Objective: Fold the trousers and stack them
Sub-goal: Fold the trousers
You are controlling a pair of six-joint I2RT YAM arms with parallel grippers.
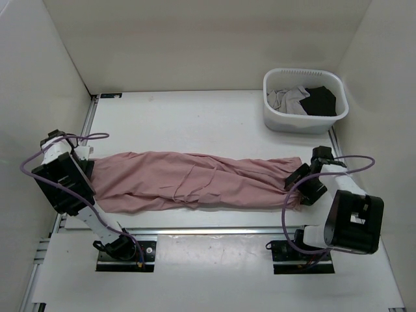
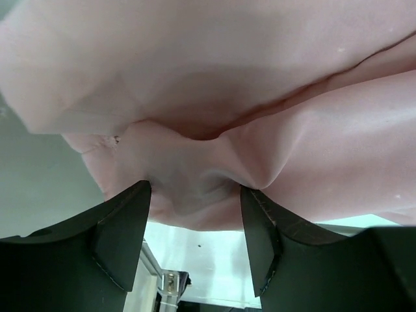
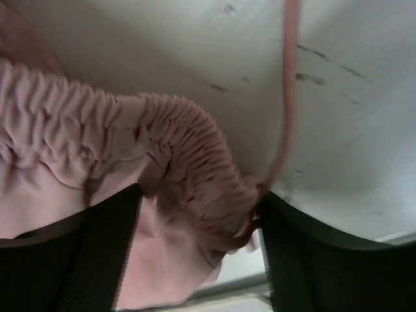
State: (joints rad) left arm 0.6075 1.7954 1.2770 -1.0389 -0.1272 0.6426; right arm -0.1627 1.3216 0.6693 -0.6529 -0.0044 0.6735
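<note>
**STATUS: TROUSERS LAID OUT FULL LENGTH, CROSSWISE FOLDS NOT YET MADE**

**Top external view.** The trousers (image 1: 195, 182) lie stretched in one long band across the middle of the counter (image 1: 182, 117), reaching from centre left to centre right of the frame. The two legs run close together and partly overlap. The left gripper (image 1: 88, 170) sits at the left end of the band and the right gripper (image 1: 296, 177) at the right end. A white basket (image 1: 273, 114) in the upper right holds grey and black garments.

**Left wrist view.** The left fingers (image 2: 123, 221) are open around a puckered bunch of pink fabric, with creases radiating from it.

**Right wrist view.** The right fingers (image 3: 104, 253) are open around the gathered waistband (image 3: 97, 117). A drawstring (image 3: 289, 97) runs up the right of the frame.

**Progress assessment.** The garment appears straightened and narrowed lengthwise. No end-to-end fold is visible. Judged remaining steps: fold the band crosswise into a compact packet, then stack it. The task is in an early-to-middle stage.
</note>
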